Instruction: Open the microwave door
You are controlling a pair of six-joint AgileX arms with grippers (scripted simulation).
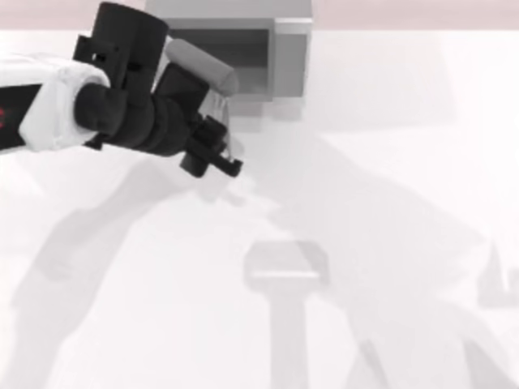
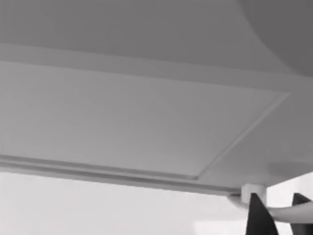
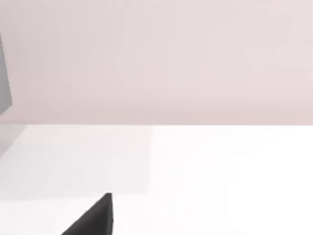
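Observation:
The microwave (image 1: 292,57) stands at the table's far edge, its dark cavity (image 1: 223,49) showing. The microwave door (image 1: 203,69) is swung out toward the left, away from the cavity. My left gripper (image 1: 223,160) is at the door's free edge, shut on the light bar handle (image 1: 227,121). In the left wrist view the door's window (image 2: 122,122) fills the picture, and the handle (image 2: 291,211) runs between the two dark fingertips (image 2: 259,218) of the left gripper (image 2: 279,213). Only a dark tip of my right gripper (image 3: 98,220) shows, above bare table; that arm is outside the top view.
The narrow control panel (image 1: 293,77) sits right of the cavity. The white table (image 1: 389,162) carries only arm shadows. A pinkish back wall (image 3: 171,58) rises behind it. A grey edge of the microwave (image 3: 4,78) shows in the right wrist view.

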